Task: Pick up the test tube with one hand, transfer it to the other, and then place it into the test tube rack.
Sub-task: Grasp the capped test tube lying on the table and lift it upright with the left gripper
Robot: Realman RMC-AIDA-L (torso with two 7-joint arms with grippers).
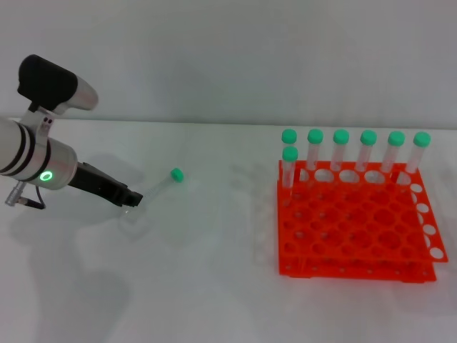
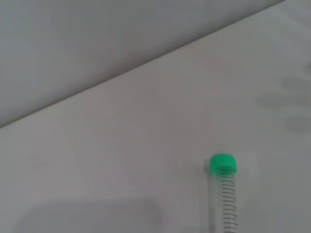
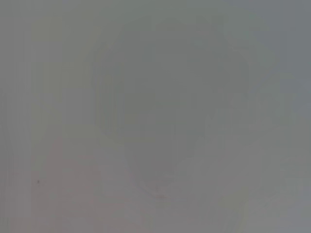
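The test tube (image 1: 158, 184) lies slanted on the white table, its green cap (image 1: 176, 174) pointing away from my left arm. My left gripper (image 1: 131, 198), black and unlabelled on the silver-white arm with the green light, has its tip right at the tube's tapered end. In the left wrist view the capped end of the test tube (image 2: 223, 194) shows over the table. The orange test tube rack (image 1: 357, 229) stands at the right, far from the tube. My right gripper is out of view; the right wrist view holds only a bare grey surface.
Several green-capped tubes (image 1: 341, 146) stand upright in the rack's back rows. The table's far edge (image 1: 178, 121) meets a grey wall. White tabletop (image 1: 214, 236) stretches between the tube and the rack.
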